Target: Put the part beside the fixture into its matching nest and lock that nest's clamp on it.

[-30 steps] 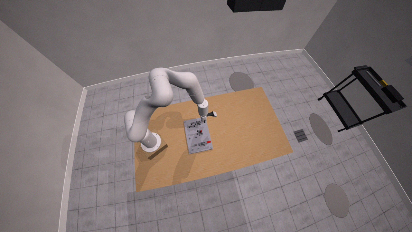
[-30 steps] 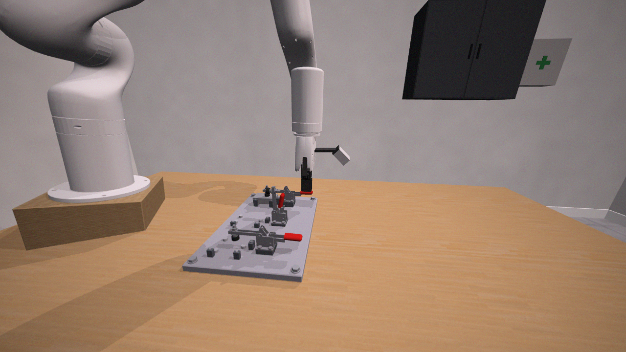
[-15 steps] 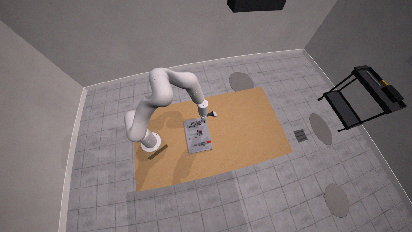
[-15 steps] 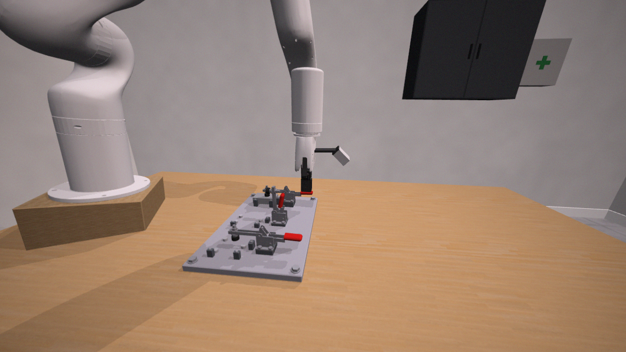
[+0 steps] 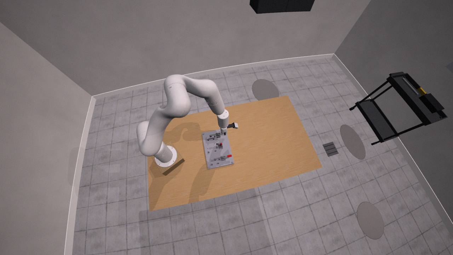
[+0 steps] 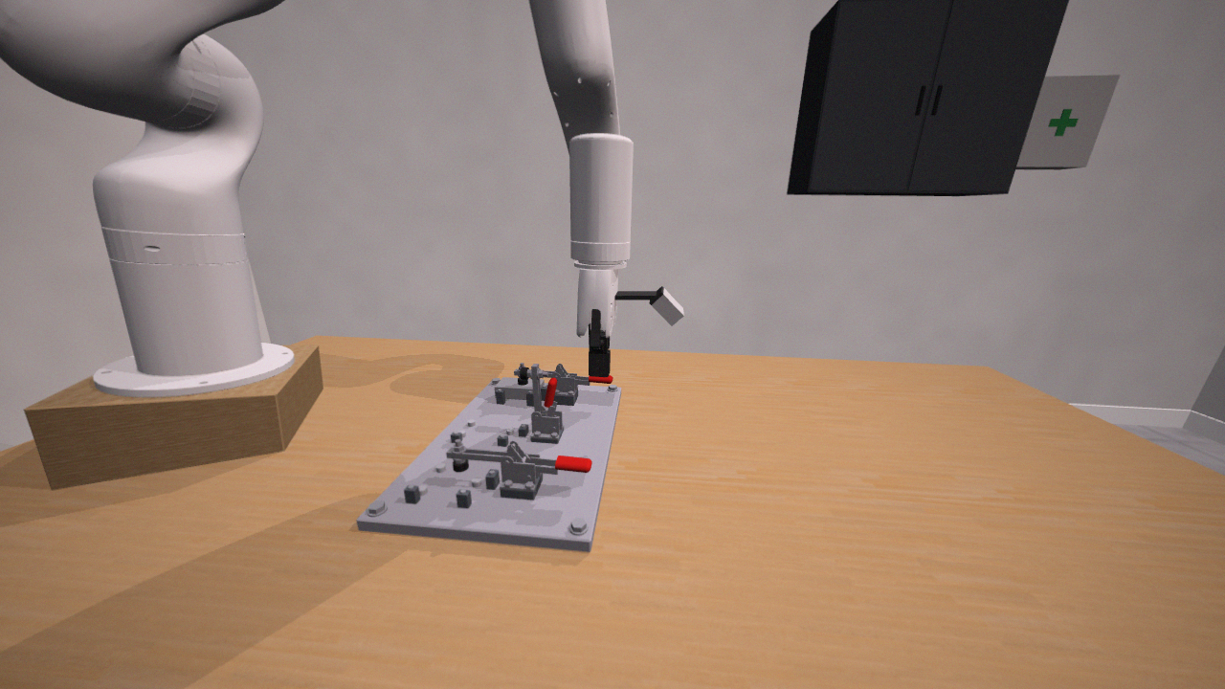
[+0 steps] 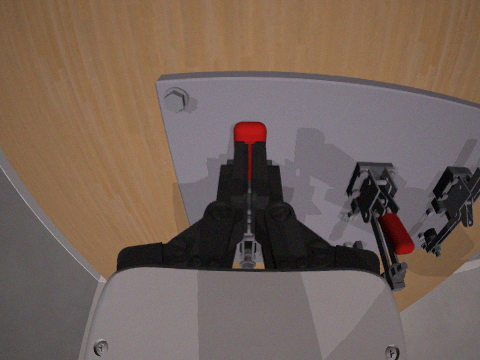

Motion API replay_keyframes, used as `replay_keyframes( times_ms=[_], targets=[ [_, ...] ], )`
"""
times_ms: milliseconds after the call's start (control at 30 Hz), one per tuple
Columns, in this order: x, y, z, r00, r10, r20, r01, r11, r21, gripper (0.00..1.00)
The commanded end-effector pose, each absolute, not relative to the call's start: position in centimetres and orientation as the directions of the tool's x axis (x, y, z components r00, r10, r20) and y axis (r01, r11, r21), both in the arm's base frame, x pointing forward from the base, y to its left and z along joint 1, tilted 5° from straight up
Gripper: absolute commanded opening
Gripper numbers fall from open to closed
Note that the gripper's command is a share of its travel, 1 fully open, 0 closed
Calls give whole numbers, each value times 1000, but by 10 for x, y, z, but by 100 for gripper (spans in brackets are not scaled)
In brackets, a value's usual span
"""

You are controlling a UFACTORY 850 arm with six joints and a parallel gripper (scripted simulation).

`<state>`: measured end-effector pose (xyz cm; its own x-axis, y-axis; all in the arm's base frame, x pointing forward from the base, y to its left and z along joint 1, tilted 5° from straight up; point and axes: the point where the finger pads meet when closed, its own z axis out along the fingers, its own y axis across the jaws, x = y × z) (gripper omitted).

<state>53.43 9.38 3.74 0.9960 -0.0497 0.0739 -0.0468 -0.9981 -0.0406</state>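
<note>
Wooden worktop [image 6: 857,514] holds the fixture [image 6: 590,479]. Your gripper [image 6: 599,364], fingers pressed together on nothing, sits on the far clamp's red handle [image 7: 250,134]. It could slip off, so the clamp may not lock. You can see the part in the far clamp's nest.

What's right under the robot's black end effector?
A red clamp handle pokes out from beneath the shut end effector, lying over the grey fixture plate. The rest of that clamp is partly hidden behind the fingers.
</note>
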Motion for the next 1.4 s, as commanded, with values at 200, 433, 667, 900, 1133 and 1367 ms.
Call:
replay_keyframes(
  times_ms=[200,433,667,900,1133,1367],
  targets=[
    [535,94,41,996,-50,76,-47,-998,-41,0],
    [534,94,50,996,-50,76,-47,-998,-41,0],
    [533,93,71,996,-50,76,-47,-998,-41,0],
    [531,92,87,996,-50,76,-47,-998,-41,0],
    [530,92,104,996,-50,76,-47,-998,-41,0],
    [530,91,108,996,-50,76,-47,-998,-41,0]
  ],
)
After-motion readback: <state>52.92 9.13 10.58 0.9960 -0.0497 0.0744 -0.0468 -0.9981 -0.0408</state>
